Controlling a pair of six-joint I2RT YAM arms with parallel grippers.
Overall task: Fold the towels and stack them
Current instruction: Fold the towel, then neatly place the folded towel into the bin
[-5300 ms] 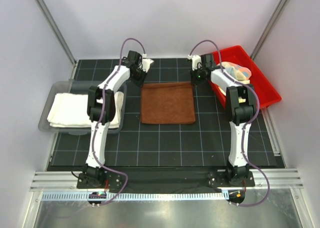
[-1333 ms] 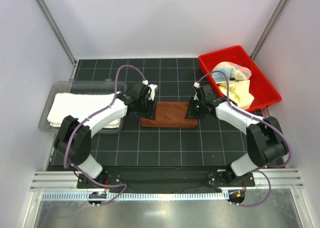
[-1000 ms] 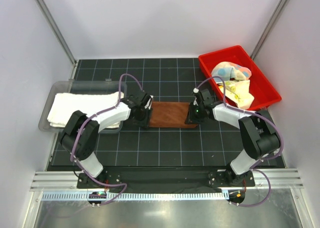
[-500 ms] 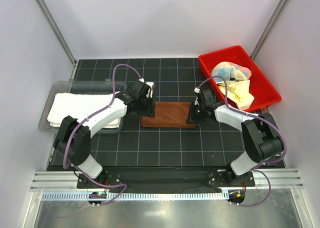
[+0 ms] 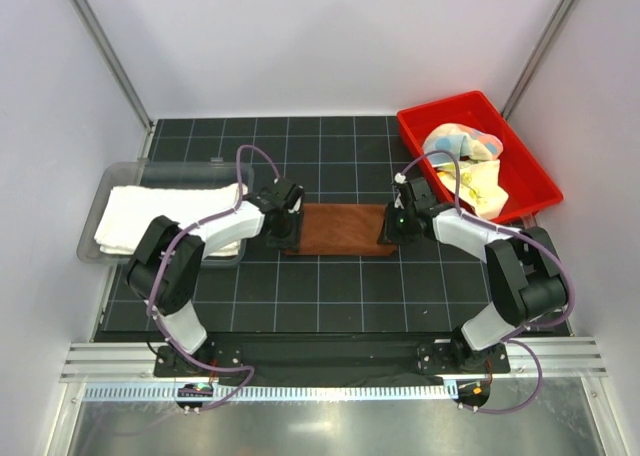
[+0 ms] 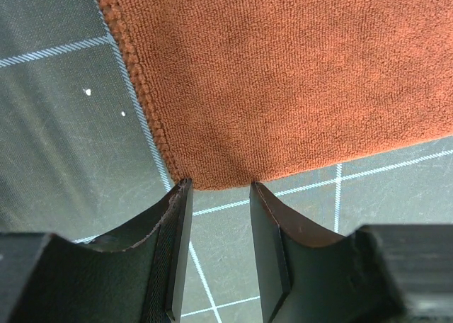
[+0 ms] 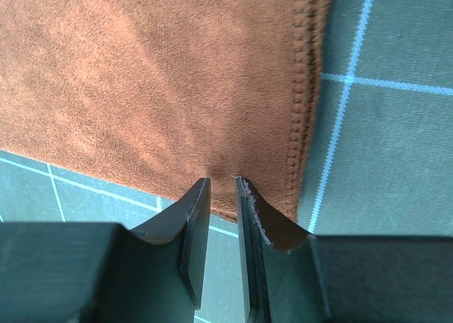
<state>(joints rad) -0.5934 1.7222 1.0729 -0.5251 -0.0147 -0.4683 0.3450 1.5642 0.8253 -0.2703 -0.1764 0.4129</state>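
Note:
The brown towel (image 5: 340, 229) lies folded into a narrow strip in the middle of the black grid mat. My left gripper (image 5: 284, 238) sits low at its left end. In the left wrist view, the left gripper (image 6: 221, 187) is open, its tips at the brown towel's (image 6: 283, 75) near edge with only mat between them. My right gripper (image 5: 392, 231) is at the right end. In the right wrist view, the right gripper (image 7: 223, 181) stands narrowly open, its tips resting on the brown towel (image 7: 141, 75) near the stitched hem, which puckers slightly there.
A clear tray (image 5: 92, 256) at the left holds the folded cream-white towel (image 5: 150, 216). A red bin (image 5: 420, 126) at the back right holds the pastel towel (image 5: 462, 141) and the yellow towel (image 5: 478, 184). Grey walls enclose the mat on three sides.
The left gripper drew back from the towel's left end, then returned to its near left corner and opened partway. The right gripper has moved toward the near side, and the towel has been folded into a narrow strip.

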